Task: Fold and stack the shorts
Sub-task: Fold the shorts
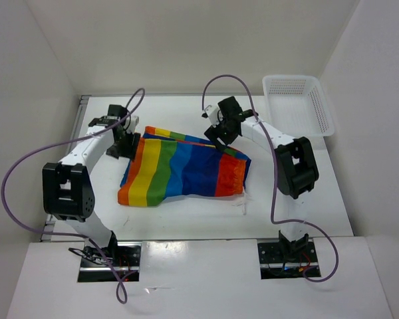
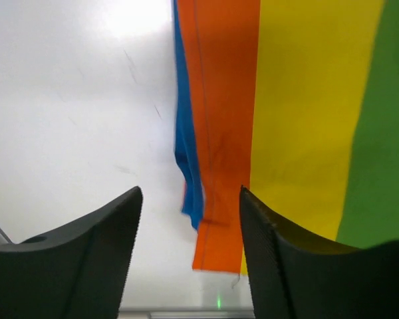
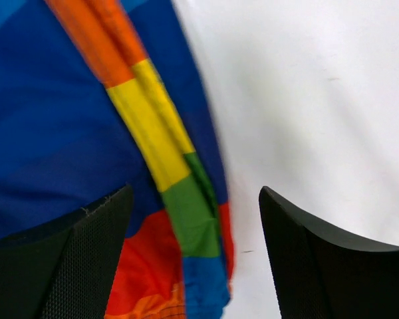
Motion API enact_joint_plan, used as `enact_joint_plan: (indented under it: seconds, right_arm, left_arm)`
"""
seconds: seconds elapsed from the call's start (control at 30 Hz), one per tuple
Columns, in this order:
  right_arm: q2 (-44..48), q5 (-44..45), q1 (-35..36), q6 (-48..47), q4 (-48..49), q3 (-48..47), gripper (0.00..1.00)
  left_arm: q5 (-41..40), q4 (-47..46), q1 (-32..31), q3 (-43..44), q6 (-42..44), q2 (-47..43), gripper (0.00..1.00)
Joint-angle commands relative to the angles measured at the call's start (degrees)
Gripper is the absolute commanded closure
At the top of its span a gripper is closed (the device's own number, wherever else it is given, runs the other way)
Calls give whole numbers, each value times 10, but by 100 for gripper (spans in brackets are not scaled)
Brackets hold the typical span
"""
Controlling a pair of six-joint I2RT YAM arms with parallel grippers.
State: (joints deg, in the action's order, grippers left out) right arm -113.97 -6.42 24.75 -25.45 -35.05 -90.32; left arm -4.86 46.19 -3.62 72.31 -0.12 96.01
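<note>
The white table [image 1: 186, 216] carries the rainbow-striped shorts [image 1: 183, 169], lying flat about its centre. Their white drawstring [image 1: 243, 201] trails onto the tabletop at the cloth's 4 o'clock corner. A white plastic mesh basket [image 1: 291, 79] sits at the table's 2 o'clock corner, well apart from the shorts.

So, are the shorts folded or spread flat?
Folded over, loosely: the shorts lie in two layers, a lower striped edge peeking out at the far side.
</note>
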Motion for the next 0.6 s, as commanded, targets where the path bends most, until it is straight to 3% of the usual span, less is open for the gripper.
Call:
enact_joint_plan:
  seconds: [0.0, 0.3, 0.57]
  right_arm:
    - [12, 48, -8, -27, 30, -20, 18]
    - [96, 67, -15, -58, 18, 72, 25]
    - [144, 39, -73, -71, -14, 118, 28]
  left_arm:
    - [-6, -107, 5, 57, 1, -23, 30]
    - [81, -147, 5, 190, 1, 146, 30]
    - [46, -172, -1, 240, 1, 229, 29]
